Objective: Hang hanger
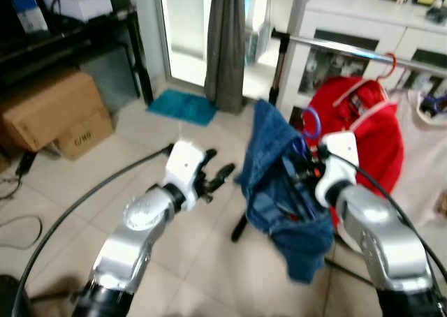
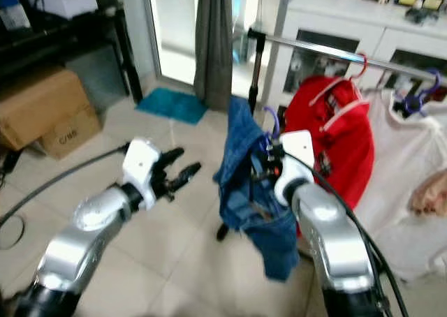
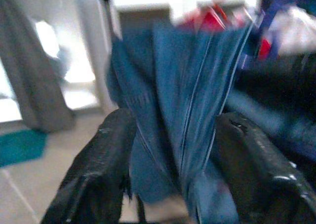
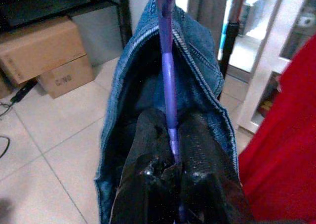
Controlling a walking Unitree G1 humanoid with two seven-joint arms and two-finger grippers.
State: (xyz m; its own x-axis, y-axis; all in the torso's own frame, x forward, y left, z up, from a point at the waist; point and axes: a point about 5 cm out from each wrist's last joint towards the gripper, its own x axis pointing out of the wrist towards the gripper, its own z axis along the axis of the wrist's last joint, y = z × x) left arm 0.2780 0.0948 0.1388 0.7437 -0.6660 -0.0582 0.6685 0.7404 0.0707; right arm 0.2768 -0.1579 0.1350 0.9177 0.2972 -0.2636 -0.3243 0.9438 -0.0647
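Observation:
A purple hanger [image 4: 167, 61] carries a blue denim garment [image 1: 279, 191]; its hook [image 1: 311, 123] rises just below the chrome clothes rail [image 1: 349, 49]. My right gripper [image 4: 170, 150] is shut on the hanger's stem, held up in front of the rail. Left of the garment, my left gripper [image 1: 218, 169] stands open and a little apart from it, with the denim [image 3: 182, 110] in view between its fingers [image 3: 106, 160]. A red garment [image 1: 363, 132] hangs on the rail on a red hanger [image 1: 386, 67].
A white garment [image 2: 419, 177] hangs right of the red one. The rail's black upright [image 1: 279, 65] stands behind the denim. Cardboard boxes [image 1: 52, 111] sit under a dark shelf at left. A grey curtain [image 1: 225, 38] and teal mat [image 1: 183, 107] lie behind. A white cabinet [image 1: 363, 24] stands beyond the rail.

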